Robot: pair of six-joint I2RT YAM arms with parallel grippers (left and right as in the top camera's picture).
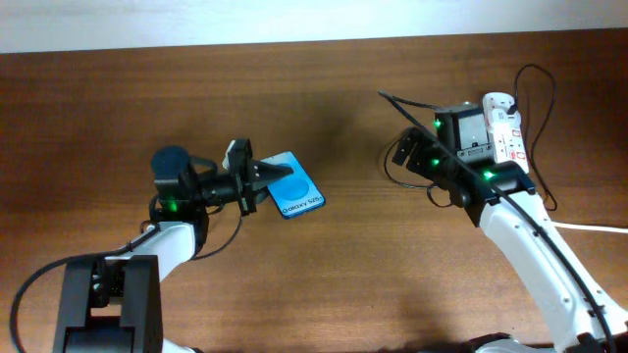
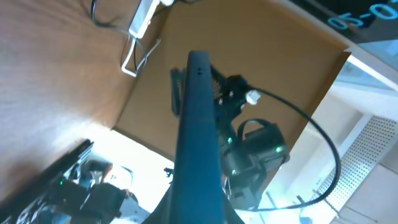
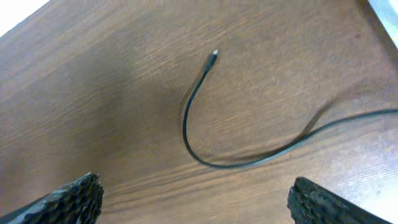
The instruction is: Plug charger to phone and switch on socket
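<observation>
My left gripper (image 1: 263, 182) is shut on the near end of the phone (image 1: 298, 195), whose blue screen faces up in the overhead view. In the left wrist view the phone (image 2: 198, 130) shows edge-on, running out from between my jaws. The charger cable (image 1: 417, 106) is thin and black, and its plug tip (image 1: 381, 94) lies free on the table. My right gripper (image 1: 401, 148) is open and empty just short of it. In the right wrist view the tip (image 3: 214, 55) lies ahead of the open right gripper (image 3: 196, 190). The socket strip (image 1: 505, 127) lies at the far right.
The brown wooden table (image 1: 324, 284) carries everything. The black cable loops around the right arm (image 1: 510, 211) and the strip. A white cord (image 1: 594, 227) runs off the right edge. The strip also shows in the left wrist view (image 2: 144, 15).
</observation>
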